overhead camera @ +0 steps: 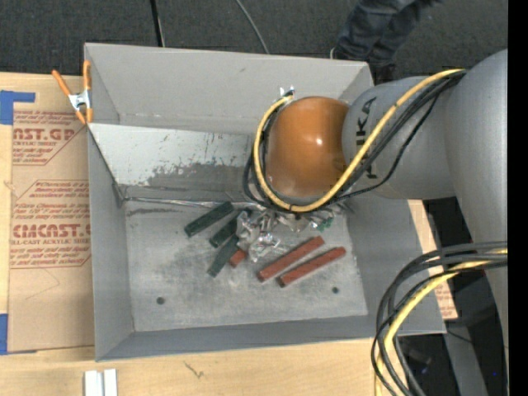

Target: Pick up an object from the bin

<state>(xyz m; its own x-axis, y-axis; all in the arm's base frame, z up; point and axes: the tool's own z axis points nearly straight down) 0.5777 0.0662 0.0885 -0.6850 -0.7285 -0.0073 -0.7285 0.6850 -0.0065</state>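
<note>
My gripper reaches down below the orange wrist cover into the middle of the bin. Its metal fingertips sit among a small cluster of sticks. Two long red-brown sticks lie just right of and below the fingertips, side by side and slanted. Dark green sticks lie to the left: one long, one short and one slanted. A small reddish piece lies right beside the fingertips. The wrist cover hides the upper part of the gripper.
The arm comes in from the right and covers the bin's right back corner. The bin floor left of the sticks and along the front wall is bare grey metal.
</note>
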